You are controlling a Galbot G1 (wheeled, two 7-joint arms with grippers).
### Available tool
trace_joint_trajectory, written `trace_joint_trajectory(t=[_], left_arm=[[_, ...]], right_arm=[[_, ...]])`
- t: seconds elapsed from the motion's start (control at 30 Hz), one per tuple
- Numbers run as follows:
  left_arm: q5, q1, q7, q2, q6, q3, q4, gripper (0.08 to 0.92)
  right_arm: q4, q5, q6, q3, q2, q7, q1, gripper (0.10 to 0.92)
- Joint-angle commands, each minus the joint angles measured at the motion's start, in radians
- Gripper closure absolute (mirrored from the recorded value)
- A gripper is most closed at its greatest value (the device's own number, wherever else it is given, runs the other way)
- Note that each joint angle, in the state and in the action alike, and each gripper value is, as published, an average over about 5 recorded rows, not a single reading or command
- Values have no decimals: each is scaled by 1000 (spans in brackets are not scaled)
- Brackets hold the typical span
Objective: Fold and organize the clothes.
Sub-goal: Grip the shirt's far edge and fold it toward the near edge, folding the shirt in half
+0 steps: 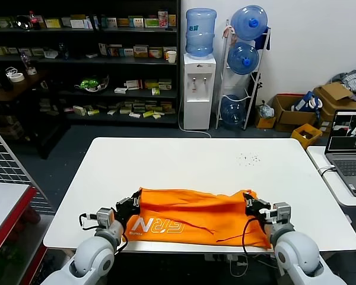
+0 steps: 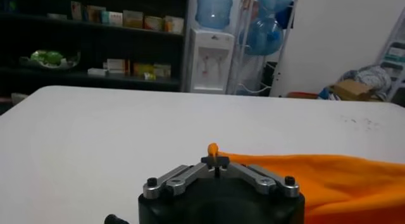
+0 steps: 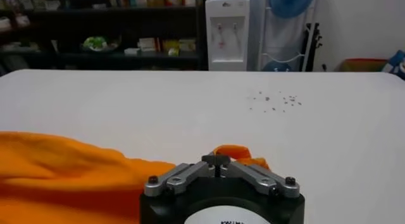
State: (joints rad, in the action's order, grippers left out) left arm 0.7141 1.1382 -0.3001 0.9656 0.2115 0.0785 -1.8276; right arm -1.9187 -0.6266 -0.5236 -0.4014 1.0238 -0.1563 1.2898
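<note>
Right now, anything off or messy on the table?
Mostly fine. The orange T-shirt lies folded at the near edge, a corner pinched in each of the left claw and right claw. One oddity: small dark specks scattered on the white table beyond the shirt.

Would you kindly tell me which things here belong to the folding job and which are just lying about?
Job in hand:
orange T-shirt
left pincer, shut on its left corner
right pincer, shut on its right corner
white table

Just lying about:
laptop
water dispenser
cardboard boxes
stocked shelves
</note>
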Motion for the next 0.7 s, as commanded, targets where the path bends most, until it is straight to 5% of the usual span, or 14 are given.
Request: trace_joint_trajectory(t=[0.03, 0.3, 0.7], left_arm=[[-14, 95, -23, -22, -2, 22, -85, 909], [-27, 141, 9, -30, 0, 39, -90, 870], [-108, 213, 56, 51, -68, 85, -16, 532]], right_arm=[[-120, 8, -27, -46, -13, -17, 154, 901], [-120, 27, -39, -68, -5, 15, 166, 801], [-126, 29, -9, -103, 20, 24, 203, 455]])
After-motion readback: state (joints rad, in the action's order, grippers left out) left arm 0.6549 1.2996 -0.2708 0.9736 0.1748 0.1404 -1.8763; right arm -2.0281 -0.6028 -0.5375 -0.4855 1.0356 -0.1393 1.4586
